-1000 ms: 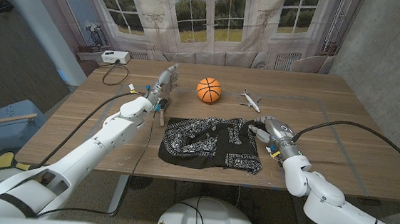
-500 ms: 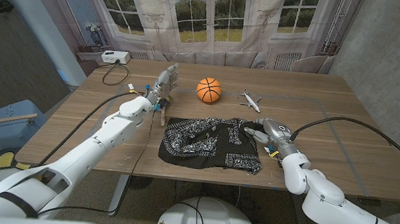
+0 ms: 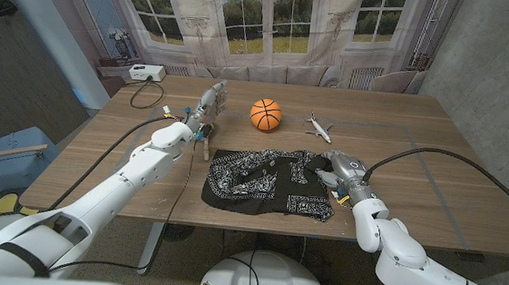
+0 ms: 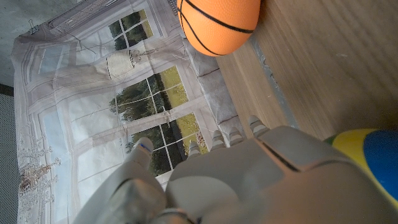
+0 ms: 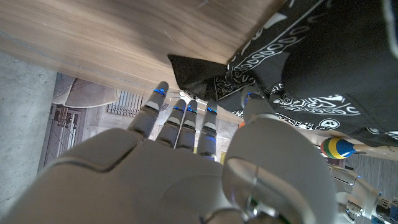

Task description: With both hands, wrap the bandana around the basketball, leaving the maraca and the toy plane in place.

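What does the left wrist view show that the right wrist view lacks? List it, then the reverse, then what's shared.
Left wrist view, not the right: the orange basketball, beyond the left hand. Right wrist view, not the left: the black bandana, its corner just past the right hand and its spread fingers. Shared: the wooden table and the maraca with its yellow-and-blue head.

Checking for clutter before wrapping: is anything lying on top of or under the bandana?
Nothing lies on top of the bandana, though the right robot hand is at its right edge. It lies crumpled on the wooden table; its folds hide whatever might be underneath.
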